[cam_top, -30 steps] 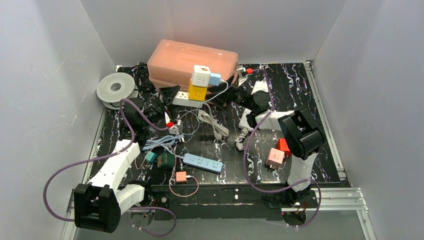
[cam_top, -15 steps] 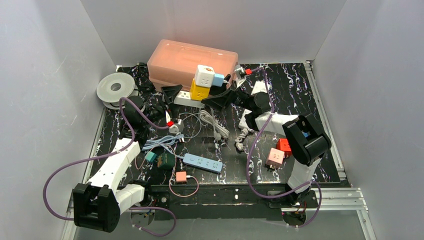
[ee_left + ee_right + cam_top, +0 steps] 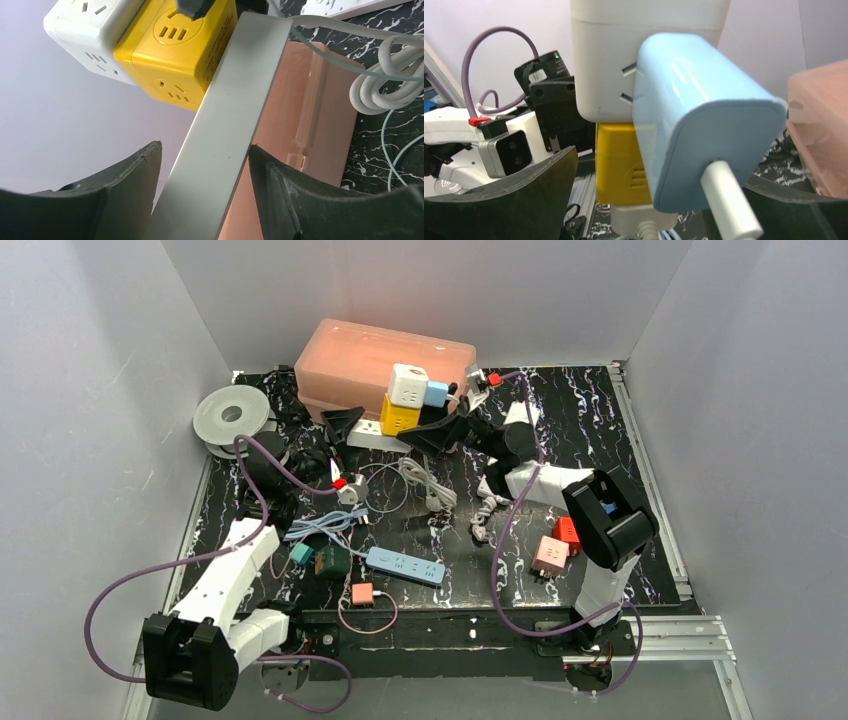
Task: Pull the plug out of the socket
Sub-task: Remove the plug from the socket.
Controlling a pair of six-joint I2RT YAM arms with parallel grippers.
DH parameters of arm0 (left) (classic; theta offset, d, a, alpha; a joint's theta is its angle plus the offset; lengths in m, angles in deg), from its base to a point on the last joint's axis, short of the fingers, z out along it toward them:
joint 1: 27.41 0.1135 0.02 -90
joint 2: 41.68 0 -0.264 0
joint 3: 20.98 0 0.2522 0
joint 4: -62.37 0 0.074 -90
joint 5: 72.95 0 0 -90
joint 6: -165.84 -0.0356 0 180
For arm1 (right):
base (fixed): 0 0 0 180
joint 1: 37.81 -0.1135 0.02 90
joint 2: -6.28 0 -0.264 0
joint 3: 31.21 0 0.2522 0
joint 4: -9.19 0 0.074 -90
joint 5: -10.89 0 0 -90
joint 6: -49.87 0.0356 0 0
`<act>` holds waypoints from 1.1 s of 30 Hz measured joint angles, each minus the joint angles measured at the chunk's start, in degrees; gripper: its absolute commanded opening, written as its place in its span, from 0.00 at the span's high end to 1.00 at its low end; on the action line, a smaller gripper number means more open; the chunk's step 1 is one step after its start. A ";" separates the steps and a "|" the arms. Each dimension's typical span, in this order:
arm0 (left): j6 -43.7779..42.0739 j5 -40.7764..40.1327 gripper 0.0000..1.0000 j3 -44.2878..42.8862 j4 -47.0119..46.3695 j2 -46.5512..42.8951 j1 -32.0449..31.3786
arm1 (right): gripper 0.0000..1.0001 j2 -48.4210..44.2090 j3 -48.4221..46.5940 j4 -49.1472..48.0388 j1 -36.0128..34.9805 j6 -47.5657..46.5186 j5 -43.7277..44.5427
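Plug (image 3: 704, 125), one, blue, in white cube (image 3: 606, 70) atop yellow cube (image 3: 619, 160).

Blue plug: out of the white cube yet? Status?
Done: left gripper clamps the white strip; right gripper straddles the blue plug, jaws open. In hand: plug still seated in the white cube. Left: pull it fully free.
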 measured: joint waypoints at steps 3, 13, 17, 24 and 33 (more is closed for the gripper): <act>0.85 -0.37 1.00 0.00 0.02 -1.29 0.00 | 0.09 1.01 -3.43 0.00 -0.31 0.85 0.04; 2.82 -0.98 1.00 0.00 0.59 -3.34 0.00 | 0.16 3.91 -7.87 -1.57 -0.83 5.33 0.46; 3.13 -1.42 1.00 0.00 0.72 -3.41 0.02 | 0.35 6.49 -10.97 -1.46 -0.79 7.52 0.63; 3.45 -2.01 1.00 0.00 0.87 -3.89 0.07 | 0.75 7.50 -12.76 -1.09 -0.83 10.95 0.66; 3.48 -1.01 1.00 0.09 2.21 -3.91 -0.17 | 0.99 2.84 -7.13 0.74 -0.85 11.52 1.16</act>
